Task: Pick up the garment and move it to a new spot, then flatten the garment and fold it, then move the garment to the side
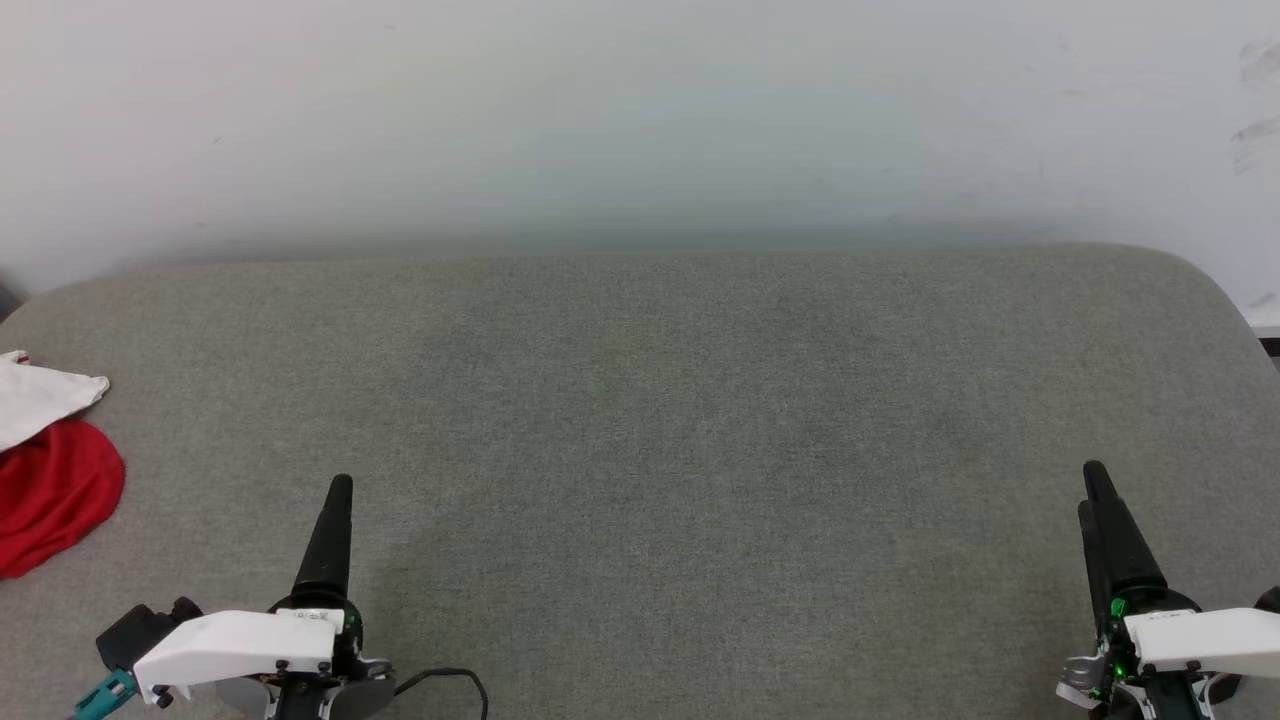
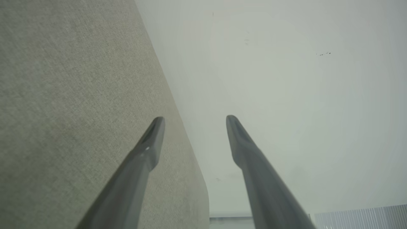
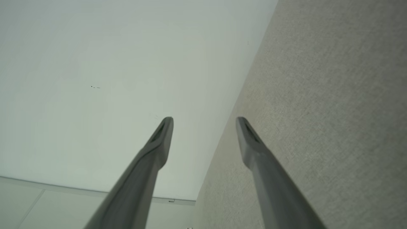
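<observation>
Garment (image 1: 50, 480) well left of left fingers (image 1: 330, 540)

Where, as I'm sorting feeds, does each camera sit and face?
Head view: on the head, facing forward and down at the grey table, wall and red shirt; left hand and right hand show below.
Left wrist view: on the left arm, facing along its open fingers at table edge and wall.
Right wrist view: on the right arm, likewise along its open fingers.
All three share table and wall.
</observation>
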{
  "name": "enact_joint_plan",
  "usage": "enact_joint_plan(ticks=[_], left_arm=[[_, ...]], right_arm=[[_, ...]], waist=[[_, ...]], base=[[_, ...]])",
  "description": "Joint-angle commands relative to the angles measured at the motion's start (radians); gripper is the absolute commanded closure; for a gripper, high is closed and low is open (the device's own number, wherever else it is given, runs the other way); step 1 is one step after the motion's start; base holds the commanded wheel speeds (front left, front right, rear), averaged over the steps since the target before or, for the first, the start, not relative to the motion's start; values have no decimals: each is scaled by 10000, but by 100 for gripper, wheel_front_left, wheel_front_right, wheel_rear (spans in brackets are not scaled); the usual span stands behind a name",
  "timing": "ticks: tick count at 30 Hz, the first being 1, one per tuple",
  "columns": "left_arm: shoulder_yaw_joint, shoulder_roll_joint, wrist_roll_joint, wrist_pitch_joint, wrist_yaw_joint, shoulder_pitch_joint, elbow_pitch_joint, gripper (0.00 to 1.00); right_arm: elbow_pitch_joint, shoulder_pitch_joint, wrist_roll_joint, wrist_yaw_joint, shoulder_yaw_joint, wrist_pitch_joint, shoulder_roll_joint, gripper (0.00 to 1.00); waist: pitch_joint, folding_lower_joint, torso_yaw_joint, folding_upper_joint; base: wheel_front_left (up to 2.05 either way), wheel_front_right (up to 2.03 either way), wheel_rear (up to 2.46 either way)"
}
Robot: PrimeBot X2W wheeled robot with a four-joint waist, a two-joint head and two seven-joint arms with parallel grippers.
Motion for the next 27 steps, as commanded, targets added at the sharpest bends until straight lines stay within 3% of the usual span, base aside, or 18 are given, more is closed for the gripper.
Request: enact_joint_plan(ticks=[1, 12, 27], left_arm=[[-49, 32, 333, -82, 65, -107, -273, 0], [-622, 38, 2905, -537, 807, 50, -784, 0], [-1262, 54, 5726, -1080, 1376, 228, -963, 0]], right_arm=[[-289, -99, -375, 0, -13, -108, -22, 0], [-1042, 120, -2929, 0, 205, -559, -23, 0], [-1478, 503, -5769, 0, 492, -1101, -23, 0]], waist=[[2, -1, 1, 0], [4, -1, 19, 0], [-10, -1, 41, 0]], base=[[0, 0, 0], [0, 0, 0], [0, 0, 0]])
